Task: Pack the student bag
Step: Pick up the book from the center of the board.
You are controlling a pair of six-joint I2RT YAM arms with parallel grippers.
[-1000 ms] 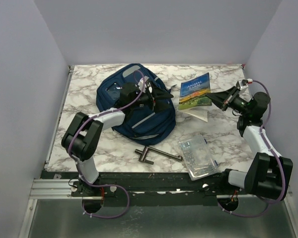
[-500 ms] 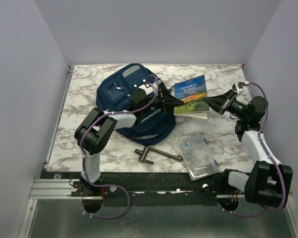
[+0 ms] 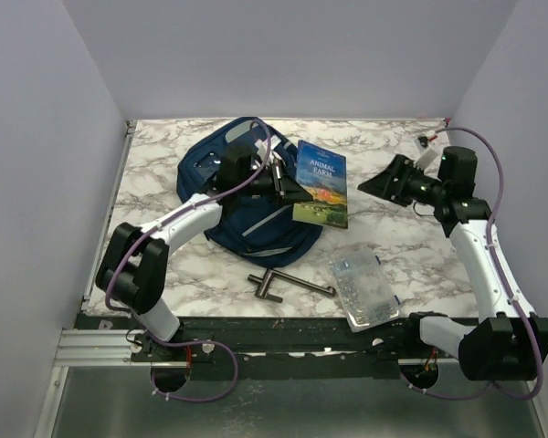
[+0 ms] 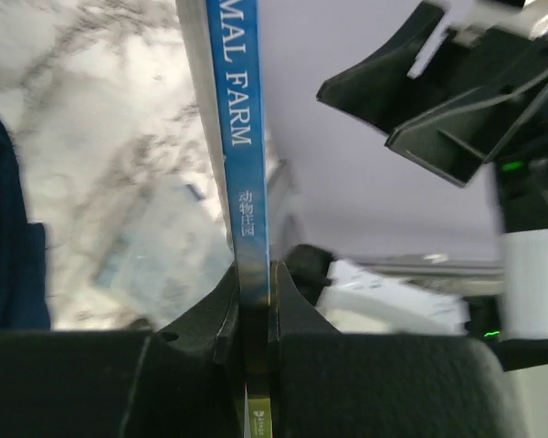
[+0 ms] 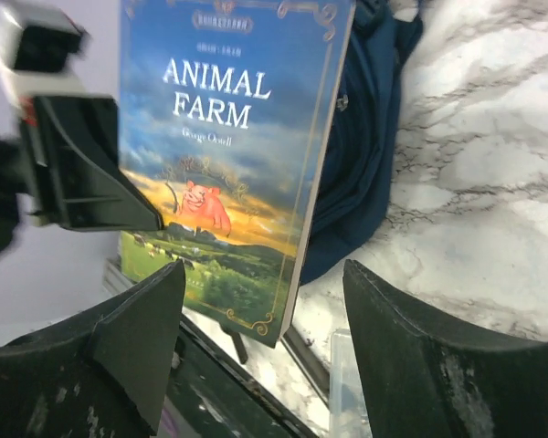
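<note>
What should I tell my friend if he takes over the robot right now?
Left gripper: shut on the Animal Farm book, held upright beside the student bag.
Right gripper: open, near the book, not touching it.
Done: book picked up.
Left: book not yet in the bag. The T-shaped metal key and clear plastic case lie on the table, probably next.

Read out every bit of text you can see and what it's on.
"ANIMAL FARM": front cover of the book.
"George Orwell": same cover, under the title.
"MAL FARM", "动物庄园": its spine, start cut off.
Cover's top banner and backpack markings: too small to read.
</note>
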